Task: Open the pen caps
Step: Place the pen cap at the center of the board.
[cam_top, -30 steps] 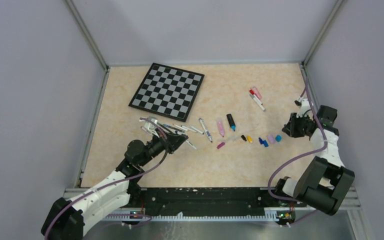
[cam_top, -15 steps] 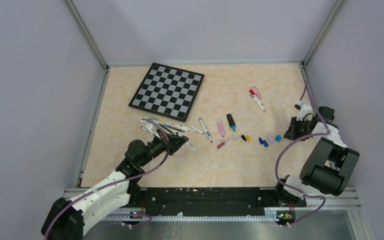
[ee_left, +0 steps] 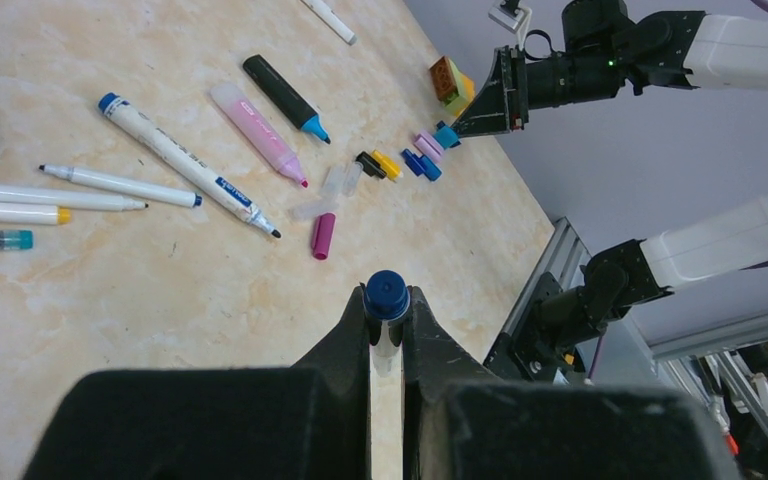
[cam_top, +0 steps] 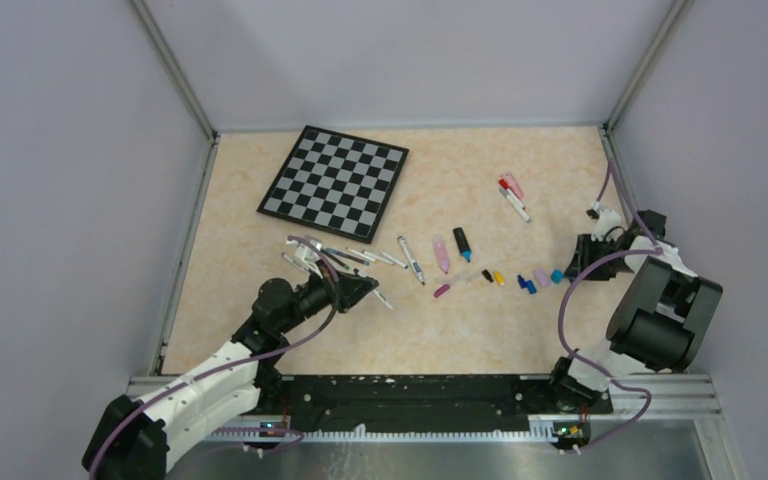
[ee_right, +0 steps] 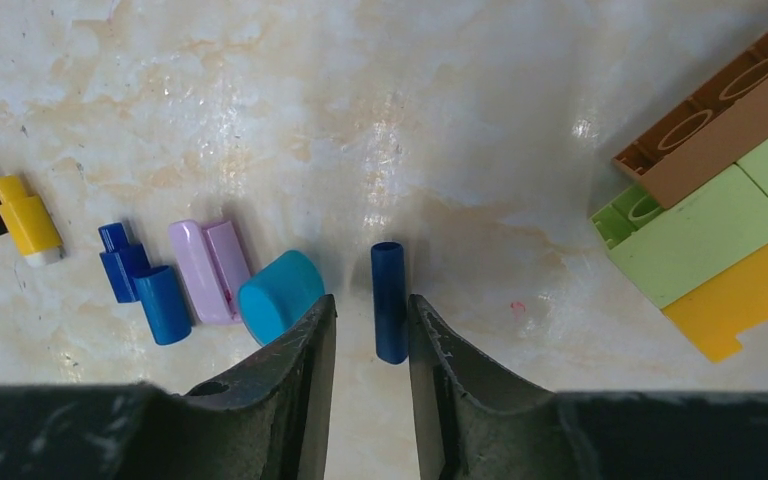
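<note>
Dark-blue cap lies between slightly open right gripper's jaws; left gripper clamps pen.

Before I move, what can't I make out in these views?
Left wrist: body of the white pen, mostly hidden between the fingers of the left gripper; only its dark blue round cap and a bit of the white barrel show.
Right wrist: the brown, green and yellow toy bricks, cut off by the right edge.
Top: the small loose plastic caps, too small for shapes.
</note>
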